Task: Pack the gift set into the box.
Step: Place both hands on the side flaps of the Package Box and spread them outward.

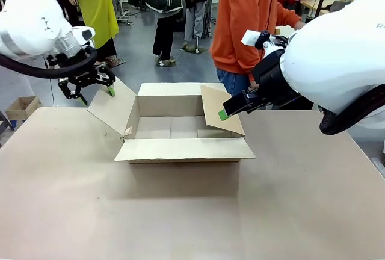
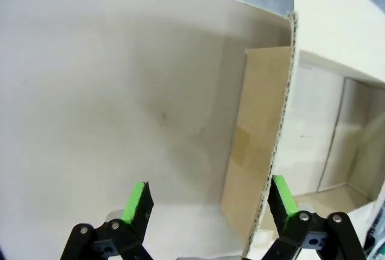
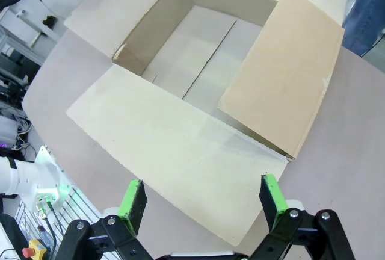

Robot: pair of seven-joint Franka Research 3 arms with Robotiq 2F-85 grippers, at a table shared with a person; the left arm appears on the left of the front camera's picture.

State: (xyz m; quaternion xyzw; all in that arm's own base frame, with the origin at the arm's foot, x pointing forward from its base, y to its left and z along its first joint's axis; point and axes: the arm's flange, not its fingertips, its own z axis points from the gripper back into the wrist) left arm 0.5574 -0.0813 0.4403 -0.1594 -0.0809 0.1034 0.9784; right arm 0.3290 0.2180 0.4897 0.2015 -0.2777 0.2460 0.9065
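Note:
The box (image 1: 183, 150) stands open in the middle of the table, three flaps spread, the right flap leaning in over the opening, and nothing inside. The gift set is out of view. My left gripper (image 1: 96, 93) is open at the upper edge of the left flap. In the left wrist view that flap's corrugated edge (image 2: 278, 139) runs between the fingers of the left gripper (image 2: 210, 198), close to the right pad. My right gripper (image 1: 225, 113) hovers at the right flap. Open in its own view, the right gripper (image 3: 202, 198) looks down on the near flap and the box (image 3: 150, 31).
A person in an orange top (image 1: 246, 19) stands right behind the box at the far edge. The brown table (image 1: 180, 218) stretches bare in front of the box. A small carton (image 1: 21, 106) sits on the floor at far left.

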